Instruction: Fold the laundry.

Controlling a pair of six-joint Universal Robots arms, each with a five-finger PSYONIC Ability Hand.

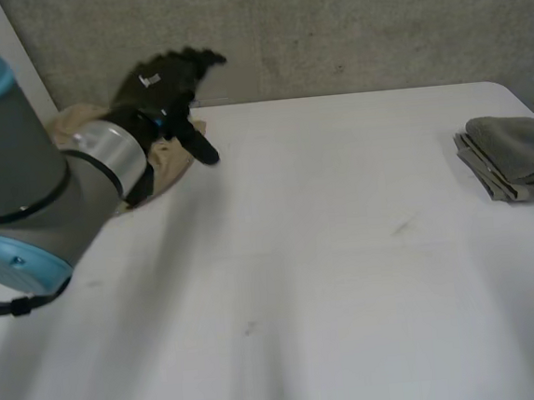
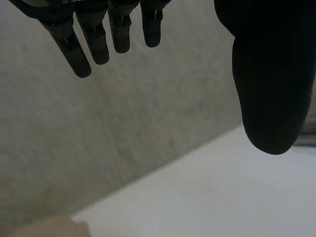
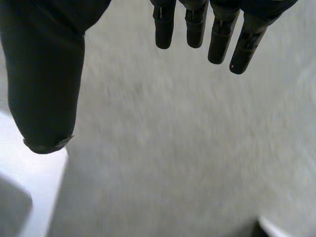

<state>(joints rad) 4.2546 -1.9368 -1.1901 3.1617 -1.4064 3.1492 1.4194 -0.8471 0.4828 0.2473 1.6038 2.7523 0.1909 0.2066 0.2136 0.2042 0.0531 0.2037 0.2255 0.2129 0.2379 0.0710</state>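
A crumpled tan cloth [image 1: 176,159] lies at the table's back left corner. My left hand [image 1: 159,86] hovers over it, open, with the fingers straight and the thumb pointing down toward the cloth. In the left wrist view the left hand [image 2: 269,74] has its fingers spread apart from the thumb and holds nothing. A bit of the tan cloth [image 2: 49,228] shows well below its fingertips. A folded grey-green cloth [image 1: 516,156] rests at the table's right edge. My right hand [image 3: 44,89] is open and empty, fingers straight, facing a grey surface.
The white table [image 1: 328,251] stretches bare between the two cloths. A grey concrete wall [image 1: 327,26] stands right behind its far edge. The left arm's thick grey forearm [image 1: 22,184] reaches in over the table's left side.
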